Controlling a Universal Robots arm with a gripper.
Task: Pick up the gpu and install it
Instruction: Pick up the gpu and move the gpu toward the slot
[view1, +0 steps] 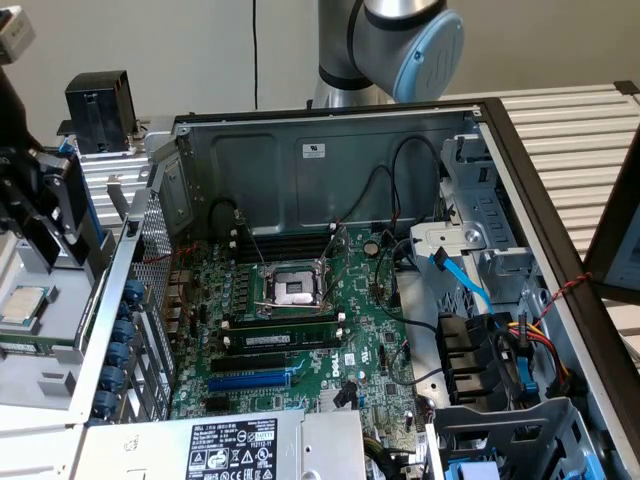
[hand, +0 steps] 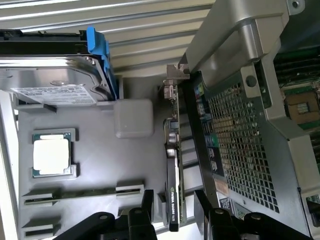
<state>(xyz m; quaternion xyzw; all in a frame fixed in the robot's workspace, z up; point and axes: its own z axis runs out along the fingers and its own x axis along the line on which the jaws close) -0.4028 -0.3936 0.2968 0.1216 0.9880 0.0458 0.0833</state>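
Note:
The gpu (hand: 173, 170) stands on edge in a slot of the grey parts tray (hand: 100, 130), its silver bracket at the far end and its black shroud edge nearest the camera. My gripper (hand: 175, 210) is open, with one black finger on each side of the card and a gap on both sides. In the exterior view the gripper (view1: 45, 220) hangs over the tray at the exterior view's left, outside the open computer case (view1: 330, 150). The green motherboard (view1: 300, 330) lies inside the case with a blue expansion slot (view1: 250, 380) near its front.
On the tray lie a processor chip (hand: 51, 155), a hard drive (hand: 55, 75) in a blue carrier and a memory stick (hand: 75, 192). The case's perforated rear wall (hand: 240, 145) stands close beside the gpu. Two memory sticks (view1: 280, 335), cables and drive bays (view1: 480, 370) crowd the case.

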